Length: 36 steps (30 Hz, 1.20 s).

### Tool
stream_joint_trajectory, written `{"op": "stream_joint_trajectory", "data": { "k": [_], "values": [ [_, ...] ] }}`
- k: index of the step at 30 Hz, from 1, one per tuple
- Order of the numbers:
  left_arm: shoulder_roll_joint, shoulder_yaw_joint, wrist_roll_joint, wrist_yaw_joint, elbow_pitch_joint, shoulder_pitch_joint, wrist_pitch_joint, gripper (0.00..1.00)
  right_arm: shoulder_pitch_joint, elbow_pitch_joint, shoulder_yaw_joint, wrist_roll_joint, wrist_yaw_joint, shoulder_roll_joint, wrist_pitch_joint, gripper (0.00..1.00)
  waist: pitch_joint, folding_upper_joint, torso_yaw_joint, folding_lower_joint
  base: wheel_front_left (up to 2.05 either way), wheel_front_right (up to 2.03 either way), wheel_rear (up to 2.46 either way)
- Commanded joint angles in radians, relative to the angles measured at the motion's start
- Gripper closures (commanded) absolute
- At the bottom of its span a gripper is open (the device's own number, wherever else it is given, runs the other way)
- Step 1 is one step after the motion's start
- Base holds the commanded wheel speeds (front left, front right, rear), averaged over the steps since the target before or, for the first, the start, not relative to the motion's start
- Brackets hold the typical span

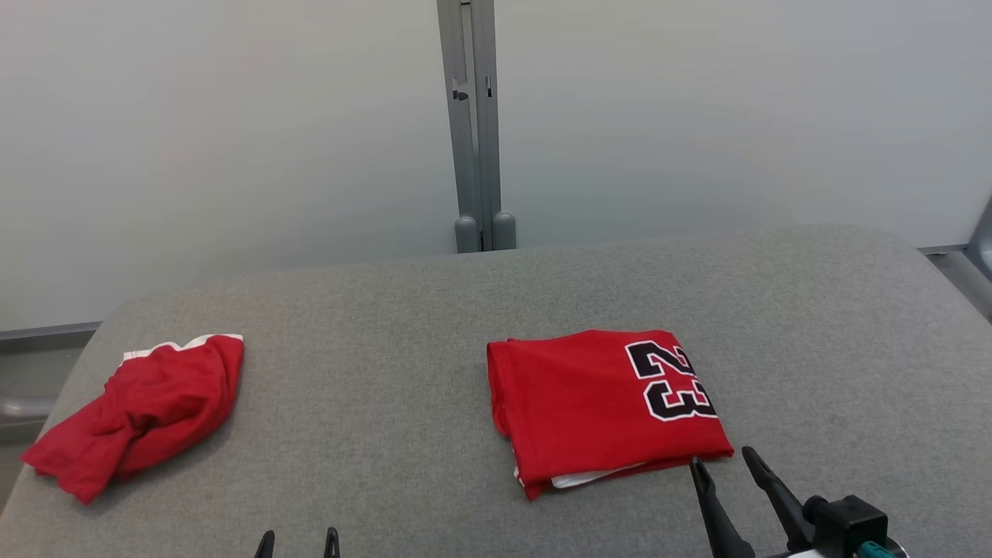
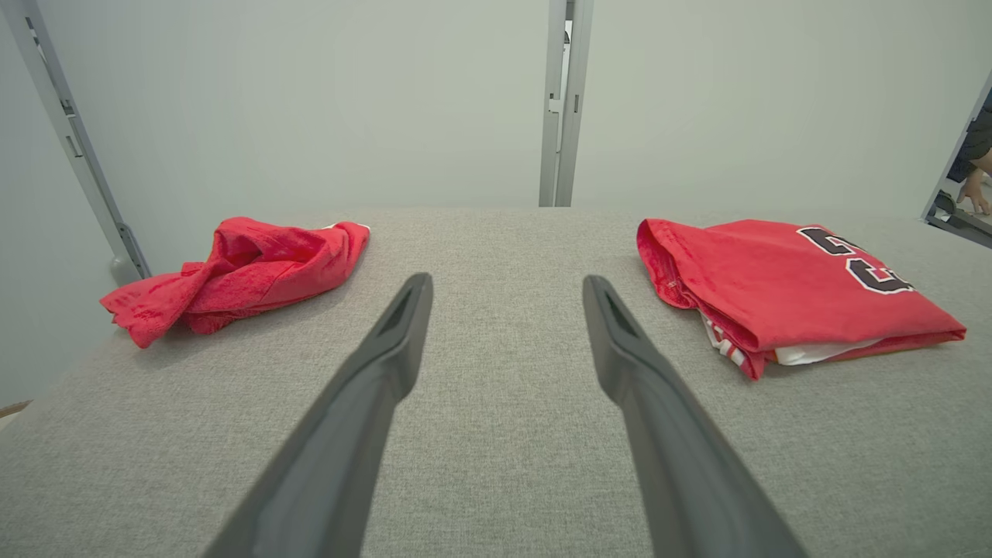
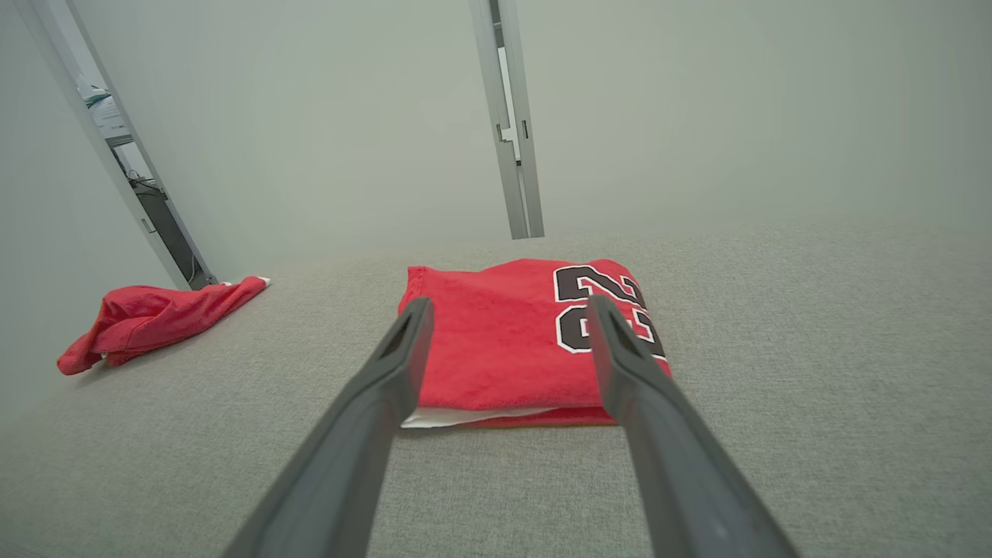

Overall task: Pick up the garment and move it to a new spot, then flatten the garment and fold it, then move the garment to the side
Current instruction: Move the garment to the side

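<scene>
A folded red garment (image 1: 601, 403) with a black "23" lies flat right of centre on the grey padded table (image 1: 403, 372); it also appears as the garment (image 2: 783, 291) at the right of the left wrist view and the garment (image 3: 527, 341) straight ahead in the right wrist view. My right gripper (image 1: 725, 457) stands open just short of the garment's near right corner, nothing between its fingers; its fingertips (image 3: 415, 314) frame the garment's near edge. My left gripper (image 1: 298, 539) is open at the table's front edge, left of the garment, holding nothing.
A second red piece of clothing (image 1: 143, 411) lies crumpled at the table's left end. A grey post (image 1: 477, 132) stands against the pale wall behind the table. Bare grey surface stretches between the two red pieces and to the right. A person's hand (image 2: 973, 190) shows at the far right.
</scene>
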Motion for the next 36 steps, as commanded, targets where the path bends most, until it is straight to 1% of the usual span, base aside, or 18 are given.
{"op": "stream_joint_trajectory", "data": {
  "k": [1, 7, 13, 15, 19, 24, 26, 27, 29, 30, 33, 36],
  "values": [
    [0.002, -0.002, 0.002, -0.005, 0.002, 0.002, 0.000, 0.00, 0.003, 0.001, 0.001, 0.005, 0.000, -0.005, -0.003, 0.00, 0.002, -0.0001, 0.001, 0.0000, 0.00, 0.00, 0.00],
    [0.002, -0.010, -0.001, -0.001, 0.006, -0.004, 0.000, 0.00, -0.001, 0.001, 0.008, 0.010, 0.000, -0.009, -0.003, 0.00, 0.009, -0.0001, 0.004, 0.0000, 0.00, 0.00, 0.00],
    [0.002, -0.020, -0.003, -0.004, 0.009, -0.023, 0.000, 0.00, -0.032, 0.007, 0.019, 0.051, 0.000, -0.017, -0.003, 0.00, 0.033, -0.0001, 0.009, 0.0000, 0.00, 0.00, 0.00],
    [0.002, -0.028, -0.001, -0.006, 0.007, -0.032, 0.000, 0.00, -0.053, 0.017, 0.022, 0.085, 0.000, -0.025, -0.003, 0.00, 0.046, -0.0001, 0.010, 0.0000, 0.00, 0.00, 0.00],
    [0.002, -0.049, 0.003, -0.007, 0.003, -0.053, 0.000, 0.00, -0.122, 0.042, 0.042, 0.184, 0.000, -0.060, -0.003, 0.00, 0.082, -0.0001, 0.014, 0.0000, 0.00, 0.00, 0.00],
    [0.002, -0.086, 0.012, -0.016, 0.007, -0.089, 0.000, 0.00, -0.237, 0.133, 0.092, 0.366, 0.000, -0.160, -0.003, 0.00, 0.131, -0.0001, 0.026, 0.0000, 0.00, 0.00, 0.00],
    [0.002, -0.099, 0.013, -0.019, 0.010, -0.103, 0.000, 0.00, -0.284, 0.185, 0.134, 0.466, 0.000, -0.201, -0.001, 0.00, 0.149, -0.0001, 0.032, 0.0000, 0.00, 0.00, 0.00],
    [0.002, -0.108, 0.014, -0.022, 0.012, -0.112, 0.000, 0.00, -0.322, 0.212, 0.160, 0.534, 0.000, -0.237, 0.015, 0.00, 0.162, -0.0001, 0.035, 0.0000, 0.00, 0.00, 0.00],
    [0.002, -0.119, 0.019, -0.024, 0.013, -0.125, 0.000, 0.00, -0.363, 0.233, 0.200, 0.631, 0.000, -0.281, 0.058, 0.00, 0.181, -0.0001, 0.041, 0.0000, 0.00, 0.00, 0.00],
    [0.002, -0.127, 0.021, -0.026, 0.014, -0.132, 0.000, 0.00, -0.381, 0.239, 0.221, 0.699, 0.000, -0.303, 0.093, 0.00, 0.190, -0.0001, 0.046, 0.0000, 0.00, 0.00, 0.00],
    [0.002, -0.147, 0.026, -0.032, 0.017, -0.153, 0.000, 0.00, -0.426, 0.228, 0.248, 0.880, 0.000, -0.372, 0.187, 0.00, 0.220, -0.0001, 0.065, 0.0000, 0.00, 0.00, 0.00],
    [0.002, -0.168, 0.025, -0.031, 0.015, -0.182, 0.000, 0.00, -0.462, 0.214, 0.264, 0.991, 0.000, -0.429, 0.255, 0.00, 0.260, -0.0001, 0.083, 0.0000, 0.00, 0.00, 0.00]
  ]
}}
